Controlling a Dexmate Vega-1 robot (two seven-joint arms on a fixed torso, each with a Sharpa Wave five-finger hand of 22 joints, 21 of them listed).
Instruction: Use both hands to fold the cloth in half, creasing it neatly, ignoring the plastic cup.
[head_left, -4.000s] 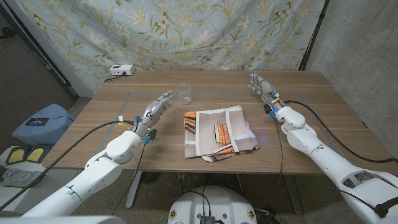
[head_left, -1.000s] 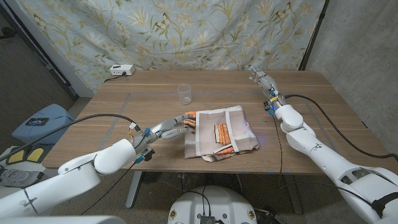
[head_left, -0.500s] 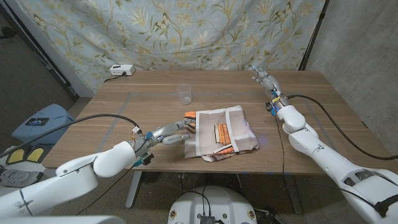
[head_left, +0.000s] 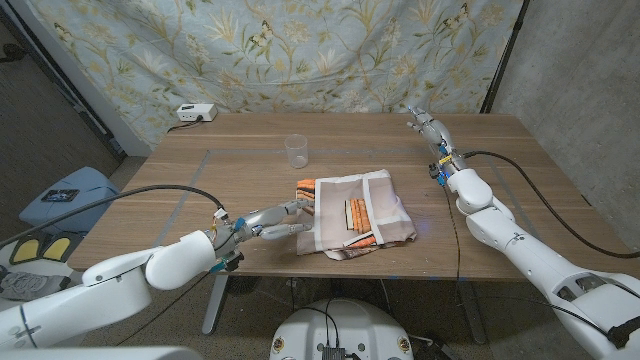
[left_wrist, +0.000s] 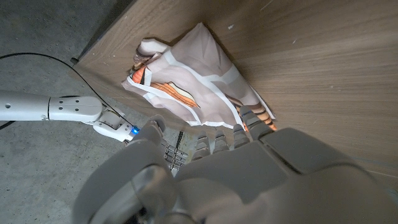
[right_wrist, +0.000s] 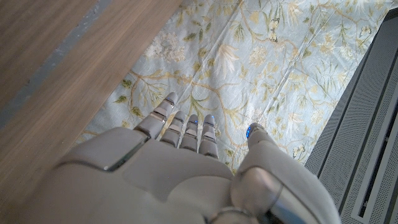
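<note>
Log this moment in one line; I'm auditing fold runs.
left hand: open, fingertips at striped cloth left edge | right hand: open, far right | clear plastic cup: upright, untouched

**Hidden / cut off / unclear**

Left hand (head_left: 272, 221): fingertips at the cloth (head_left: 352, 213) near-left edge; head view too small to tell touching or pinching. In the left wrist view the fingertips show but cover part of the cloth's (left_wrist: 193, 81) nearest edge, so grip can't be confirmed. Cloth's underside layers hidden by the top fold. Right hand (head_left: 424, 128) small in head view; its wrist view crops the hand (right_wrist: 180, 174) at the frame edge. White box (head_left: 194, 113) at far left: too small to identify.
</note>
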